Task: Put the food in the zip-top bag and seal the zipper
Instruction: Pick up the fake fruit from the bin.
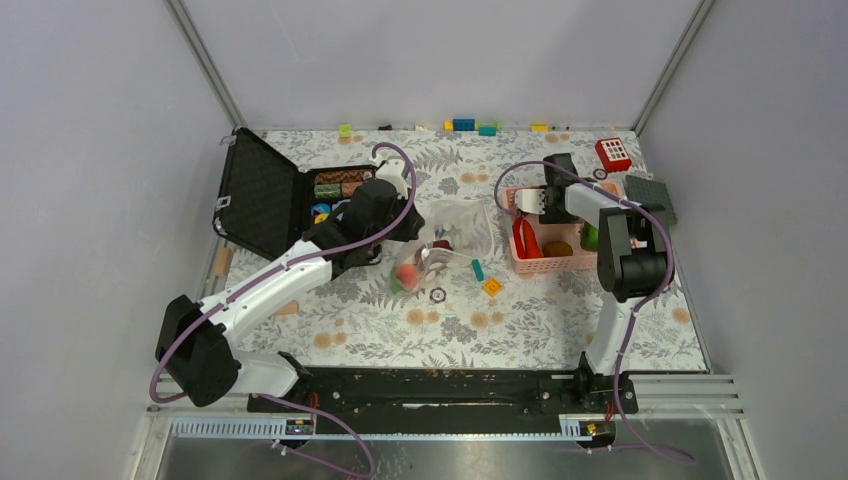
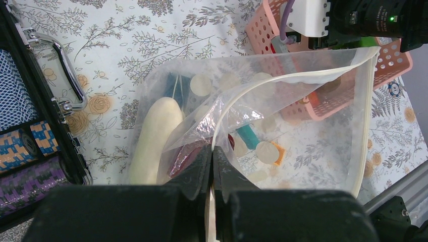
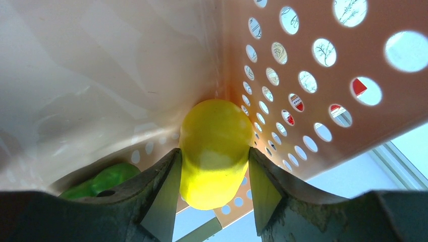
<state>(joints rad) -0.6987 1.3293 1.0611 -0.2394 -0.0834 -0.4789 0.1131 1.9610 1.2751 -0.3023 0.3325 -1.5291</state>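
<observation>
1. Yellow fruit (image 3: 216,146) sits pinched between the fingers of the right pincer (image 3: 214,171), inside the pink basket (image 3: 313,60) against its holed wall.
2. Left pincer (image 2: 212,161), pressed together, nips the zipper (image 2: 363,126) of the zip-top bag (image 2: 303,151), whose gaping mouth is just beside the basket.
3. White radish (image 2: 154,136) lies inside the bag, on the bench (image 2: 151,45).

The pink basket (image 1: 545,268) walls crowded the right gripper (image 3: 214,169) and its yellow fruit (image 3: 214,136), leaving only upward free. The zip-top bag (image 2: 303,131) mouth stood wide open just beside the basket, a teal brick (image 1: 477,268) lying near the narrow gap between them
</observation>
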